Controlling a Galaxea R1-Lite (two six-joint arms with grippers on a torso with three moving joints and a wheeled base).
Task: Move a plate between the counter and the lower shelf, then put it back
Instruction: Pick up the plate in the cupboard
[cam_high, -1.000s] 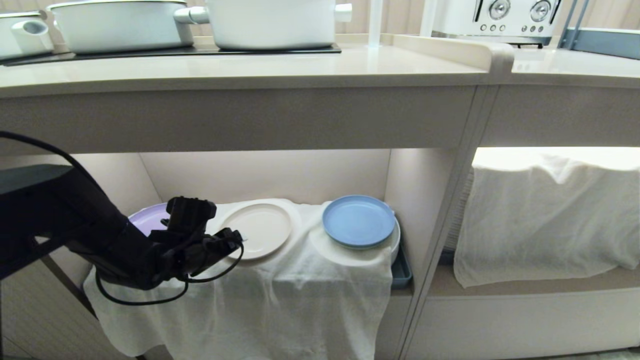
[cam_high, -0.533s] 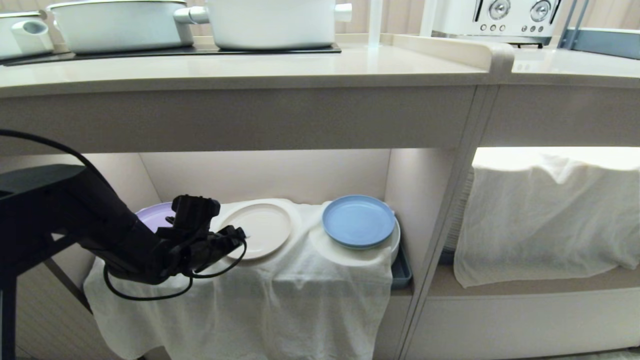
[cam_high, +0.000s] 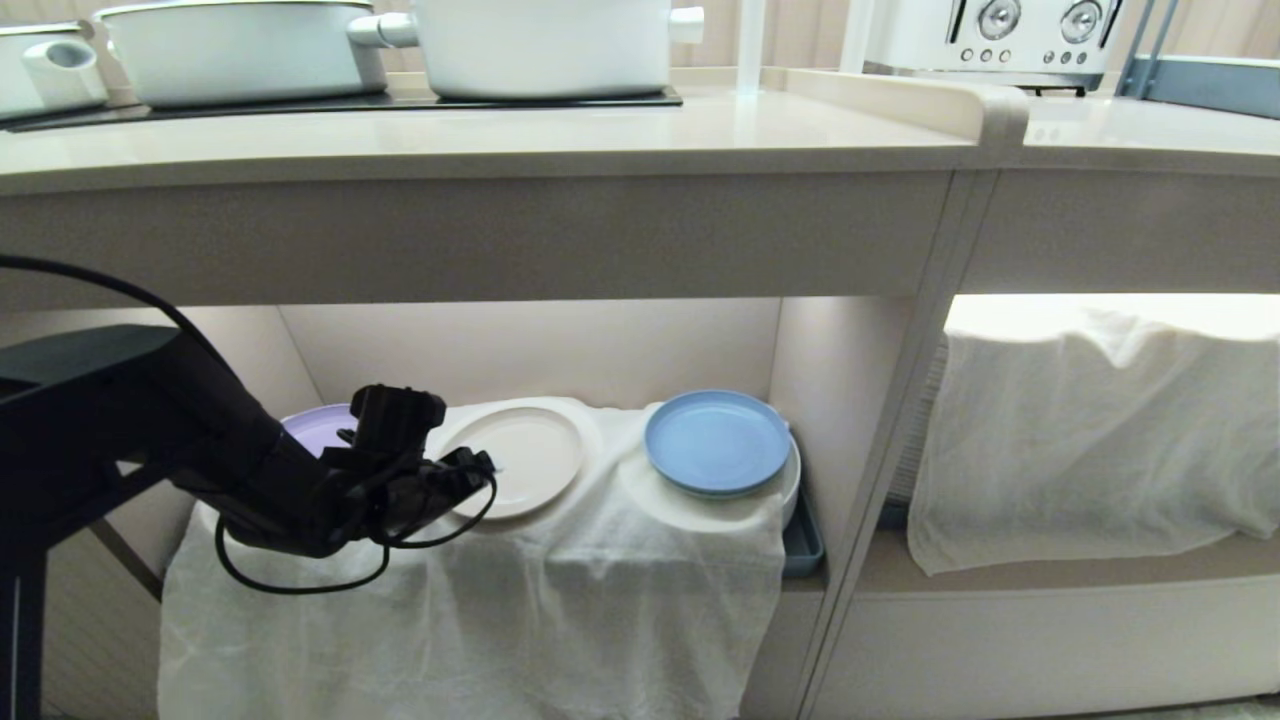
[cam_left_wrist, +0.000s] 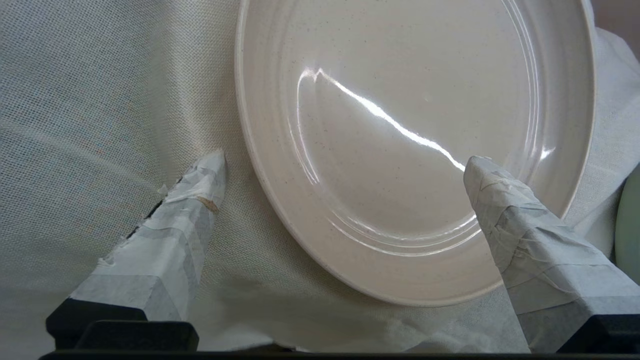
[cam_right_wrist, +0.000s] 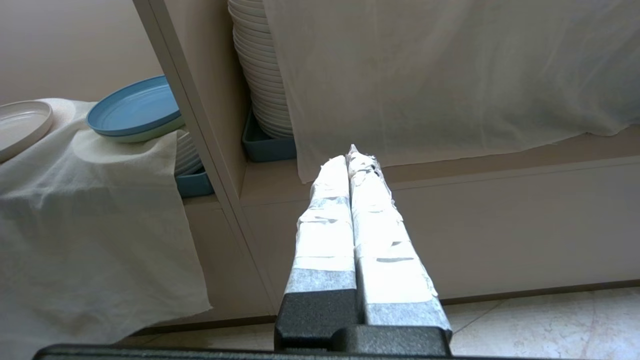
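Down in the lower shelf, the plate lies flat on the white cloth that drapes over the shelf's base and hangs down its front, between a lilac plate on the left and a blue plate on the right. At the plate's near left edge sits the left gripper, its taped fingers spread wide apart: in the left wrist view one tip is over the cloth just beside the rim and the other is over the plate's inner face, with nothing clamped between them. Whether either tip touches the plate cannot be told. Above, the counter carries white pots on a black hob panel and a toaster further right. Outside the head view, the right gripper points at the neighbouring compartment with its fingers pressed together, holding nothing.
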